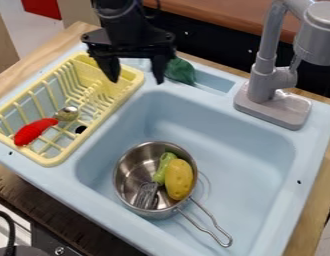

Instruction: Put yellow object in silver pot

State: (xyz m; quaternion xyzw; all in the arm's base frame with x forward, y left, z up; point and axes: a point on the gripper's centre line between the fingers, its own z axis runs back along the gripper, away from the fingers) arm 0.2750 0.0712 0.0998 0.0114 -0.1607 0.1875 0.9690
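My gripper point(137, 76) hangs at the top left, above the back corner of the sink and the rack's far end. Its two fingers are spread wide with nothing between them. Lower down, the silver pot point(133, 175) sits in the sink basin, its wire handle pointing to the lower right. Inside the pot, a yellow potato-like object point(179, 179) lies along the right side. Beside it is a grey slotted utensil point(146, 195) with a green handle.
A yellow dish rack point(62, 156) stands on the left, holding a red-handled spoon point(35, 131). The grey faucet point(264, 82) rises at the back right. A dark green item point(180, 71) lies behind the basin point(261, 165).
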